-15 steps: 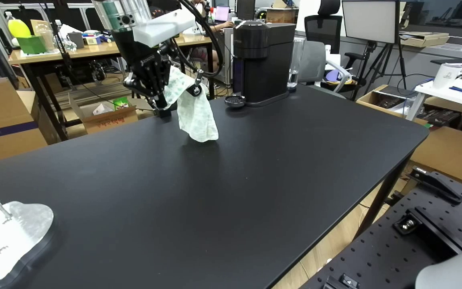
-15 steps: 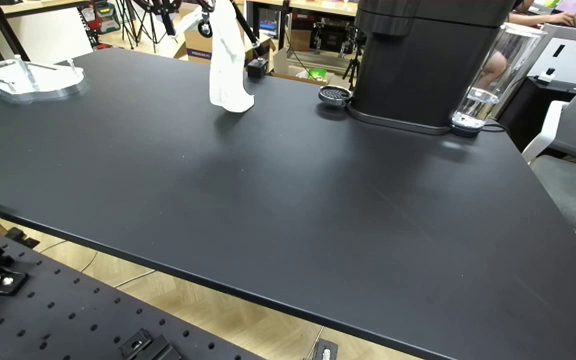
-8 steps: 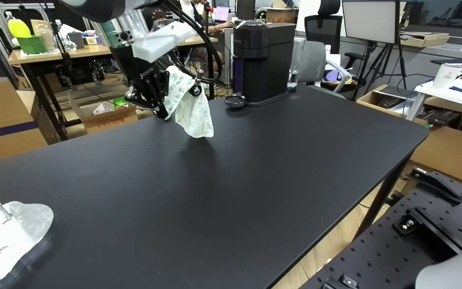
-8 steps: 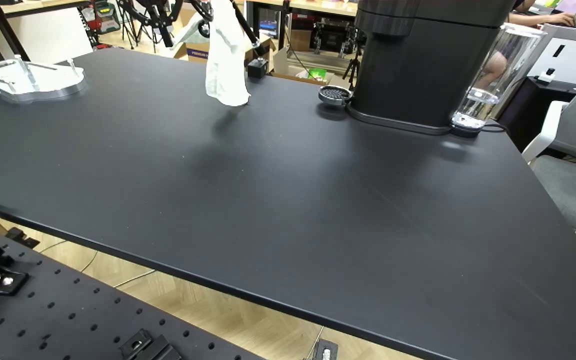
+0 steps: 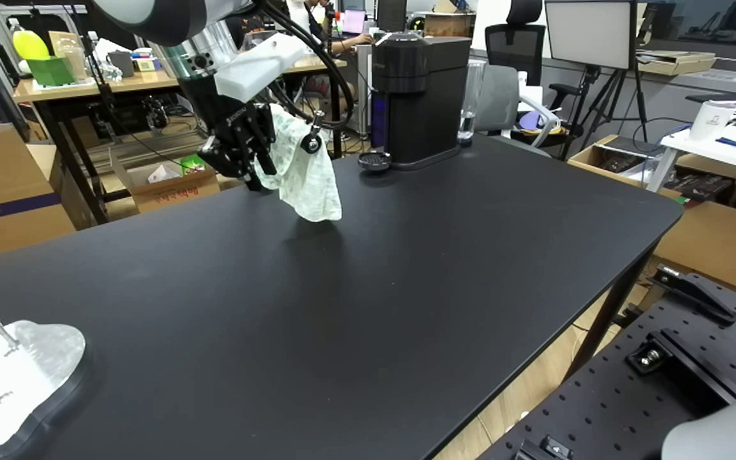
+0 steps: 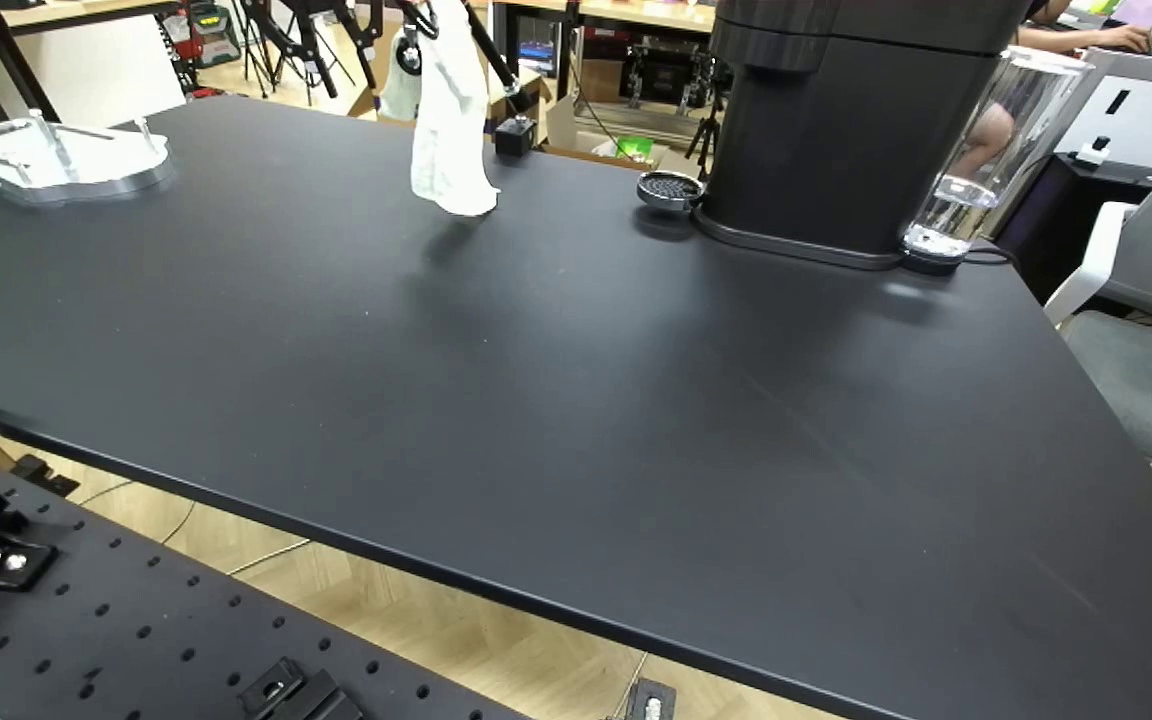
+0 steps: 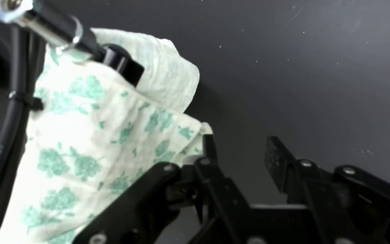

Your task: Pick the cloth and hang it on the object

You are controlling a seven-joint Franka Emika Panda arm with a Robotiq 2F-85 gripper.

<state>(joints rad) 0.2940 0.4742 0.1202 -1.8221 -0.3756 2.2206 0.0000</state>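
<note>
White cloth (image 5: 304, 179), printed with green sprigs, hangs draped over a jointed stand (image 6: 495, 55) near the far edge of the dark table (image 5: 406, 287); the cloth's lower hem appears clear of the surface in both exterior views. A black machine (image 5: 416, 108), probably for coffee, sits nearby. In the wrist view a smaller flap shows beyond the stand's black knob (image 7: 122, 64) and a broader, patterned one on the near side; the part bearing the weight is hidden under the fabric. Next to the broader flap is the gripper (image 7: 241, 140): its fingers (image 7: 210, 147) are well parted, bare table shows through the gap, and nothing is held. One finger lies just beside the cloth's edge; from where I stand, I cannot tell whether they touch. Step in hand, by my reading: the release, with picking and draping apparently accomplished and the cloth bearing on the stand alone. Next move called for: a slow withdrawal away from the cloth, fingers apart, with no lift or turn until the near finger is free of the hem. Principal hazard: so light a fabric probably rests by friction only, and a snag on the broader flap could drag it off.
</note>
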